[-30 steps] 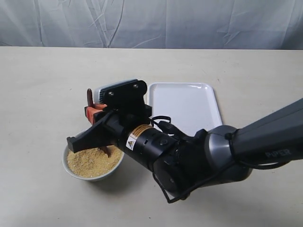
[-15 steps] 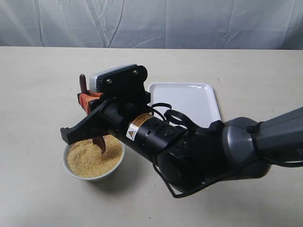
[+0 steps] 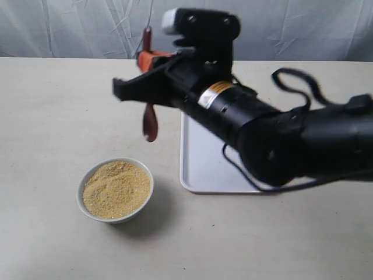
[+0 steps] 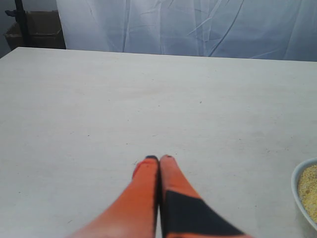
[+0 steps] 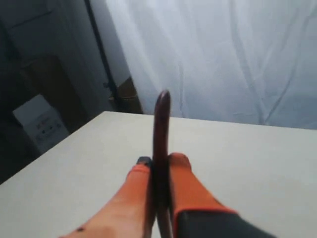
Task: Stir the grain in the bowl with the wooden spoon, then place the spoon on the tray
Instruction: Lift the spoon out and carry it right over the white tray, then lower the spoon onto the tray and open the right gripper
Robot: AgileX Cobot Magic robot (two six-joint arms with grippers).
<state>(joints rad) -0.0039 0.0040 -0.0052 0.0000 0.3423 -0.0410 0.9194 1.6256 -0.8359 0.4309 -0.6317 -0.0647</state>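
Exterior view: we note the right hand (image 3: pixel 152 58) clamped on the handle of the wooden spoon (image 3: pixel 150 121). The spoon hangs roughly upright in the air, oval end down, above the table (image 3: pixel 52 116), just left of the tray (image 3: pixel 201 166) and well clear of the bowl (image 3: pixel 115 219). The grain (image 3: pixel 115 188) lies heaped in the bowl. The arm hides part of the tray.

Left wrist view: the left hand (image 4: pixel 158 159) has its fingers pressed together with nothing between them, over bare table. The bowl's rim shows at the frame edge.

Right wrist view: the orange fingers (image 5: pixel 181 183) grip the spoon's slim handle, whose end stands past the fingertips.
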